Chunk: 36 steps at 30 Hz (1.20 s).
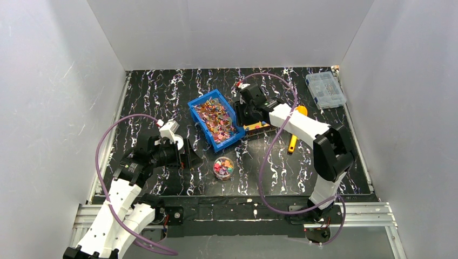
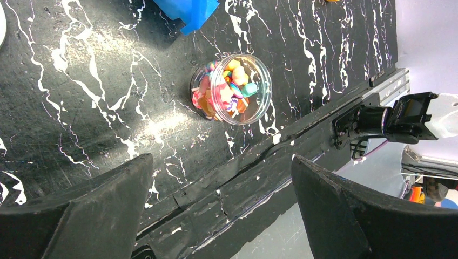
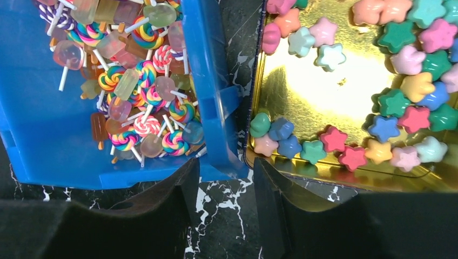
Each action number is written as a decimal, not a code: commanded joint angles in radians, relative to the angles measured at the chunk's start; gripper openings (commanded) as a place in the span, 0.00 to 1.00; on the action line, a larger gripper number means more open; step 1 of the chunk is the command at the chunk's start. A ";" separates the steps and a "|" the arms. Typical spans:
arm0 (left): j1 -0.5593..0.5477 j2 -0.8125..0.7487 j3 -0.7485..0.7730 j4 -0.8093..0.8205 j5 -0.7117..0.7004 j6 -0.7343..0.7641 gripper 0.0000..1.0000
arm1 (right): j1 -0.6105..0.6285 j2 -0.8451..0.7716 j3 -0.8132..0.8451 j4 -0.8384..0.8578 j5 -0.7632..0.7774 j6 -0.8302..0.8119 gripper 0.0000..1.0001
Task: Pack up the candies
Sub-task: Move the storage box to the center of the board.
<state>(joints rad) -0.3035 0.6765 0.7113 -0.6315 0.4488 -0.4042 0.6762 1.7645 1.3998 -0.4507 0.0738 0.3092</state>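
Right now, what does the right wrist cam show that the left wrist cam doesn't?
Right wrist only: lollipops piled in the bin, and a gold tin holding star candies.
Left wrist only: a clear tub of mixed sweets, standing alone near the table's front rail.
Both: the blue bin, just a corner of it in the left wrist view, and the black marbled table.

We look down on the whole table (image 1: 162, 91) from above and behind the bases. Our left wrist view sits close over the table's near edge and shares the cup (image 2: 264, 100) of candies (image 2: 229, 89) with the overhead. Our right wrist view hangs very close over the blue bin (image 3: 32, 145) and gold tray (image 3: 308, 81), both also seen from overhead.
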 commanded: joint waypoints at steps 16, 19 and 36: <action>-0.004 -0.008 -0.009 0.000 -0.011 0.004 0.99 | 0.052 0.123 0.159 0.022 0.112 0.068 0.01; -0.004 -0.004 -0.009 0.000 -0.014 0.004 0.99 | 0.054 0.144 0.187 0.041 0.133 0.079 0.01; -0.005 0.096 0.051 -0.060 -0.218 -0.114 0.99 | 0.054 0.364 0.459 0.031 0.187 0.106 0.01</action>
<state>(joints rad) -0.3046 0.7368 0.7155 -0.6487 0.3241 -0.4576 0.7425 2.0720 1.7744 -0.5236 0.2256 0.3641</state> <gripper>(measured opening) 0.992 0.242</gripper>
